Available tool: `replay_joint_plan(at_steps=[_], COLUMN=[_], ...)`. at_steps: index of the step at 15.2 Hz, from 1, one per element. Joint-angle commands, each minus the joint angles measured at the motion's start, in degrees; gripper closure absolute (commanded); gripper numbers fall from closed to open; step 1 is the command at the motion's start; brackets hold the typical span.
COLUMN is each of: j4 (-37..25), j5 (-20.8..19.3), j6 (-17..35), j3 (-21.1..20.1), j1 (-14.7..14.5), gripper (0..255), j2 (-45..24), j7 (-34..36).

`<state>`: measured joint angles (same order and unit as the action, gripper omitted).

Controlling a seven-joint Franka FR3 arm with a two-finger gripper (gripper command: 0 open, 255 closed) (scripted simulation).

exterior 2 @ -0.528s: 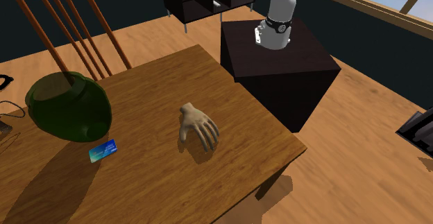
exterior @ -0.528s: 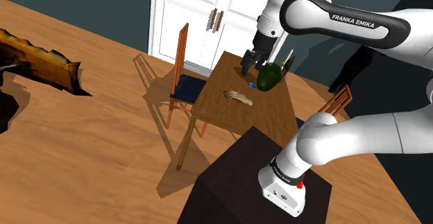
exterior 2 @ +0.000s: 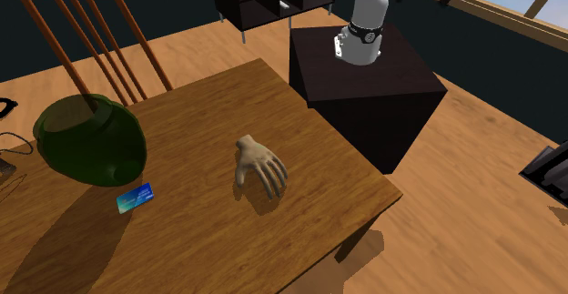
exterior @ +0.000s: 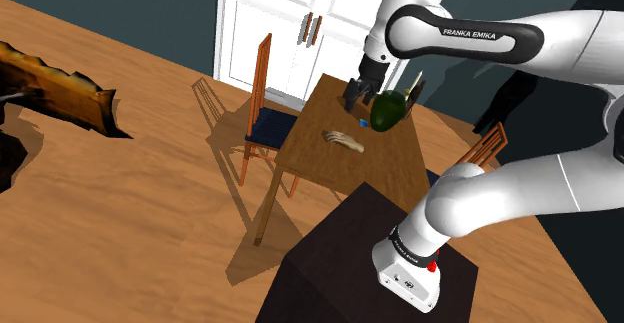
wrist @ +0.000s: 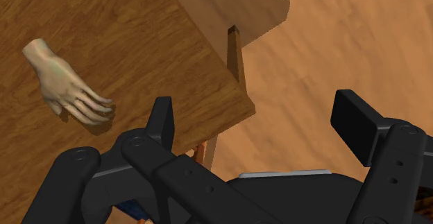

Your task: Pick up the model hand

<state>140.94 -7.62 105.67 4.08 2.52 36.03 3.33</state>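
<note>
Presently the gripper (exterior: 355, 93) hangs high up by the table (exterior: 385, 161) corner near the model hand's fingertips, well apart from the green vessel (exterior: 388, 111) and off to the side of the hand (exterior: 343, 140). In the wrist view the gripper (wrist: 258, 118) has its fingers (wrist: 163, 118) spread wide with nothing between them. This spread suits an approach, since the jaws must pass over the hand before closing.

The hand (exterior 2: 259, 165) lies on the table (exterior 2: 209, 247) near its middle, nearer the edge that faces the stand (exterior 2: 364, 74). It rests palm down and flat. This is probably its most stable pose, and it leaves the back of the hand exposed from above. The vessel (exterior 2: 91, 142) and a blue card (exterior 2: 135, 197) sit off to one side, apart from the hand, so the approach from above looks unobstructed.

The long axis runs from wrist to fingertips.
- In the second exterior view, the wrist end lies toward the upper left and the fingertips point toward the lower right.
- In the wrist view, the hand (wrist: 66, 84) lies off to one side of the open fingers, not between them. Its fingertip end is nearer the gripper and its wrist end is farther away.

The next move likely calls for shifting over the palm, then turning the jaws to close across the short axis.
</note>
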Motion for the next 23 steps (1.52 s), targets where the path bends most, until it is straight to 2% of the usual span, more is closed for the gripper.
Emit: replay_joint_plan(at_steps=[1, 7, 12, 17, 23], j4=[-0.1, -1.9, -5.3, -10.3, -18.5], j5=[-0.8, -2.0, -1.0, 2.2, 8.6], j6=[2.7, 10.3, 15.9, 20.3, 23.6], j3=[2.1, 7.8, 12.2, 15.9, 18.1], j1=[1.0, 3.2, 4.5, 5.9, 9.0], gripper=[0, 0, 0, 0, 0], j2=[-2.8, -12.6, -22.0, -32.4, -45.7], j7=[-1.7, -6.7, -11.4, -17.0, -24.5])
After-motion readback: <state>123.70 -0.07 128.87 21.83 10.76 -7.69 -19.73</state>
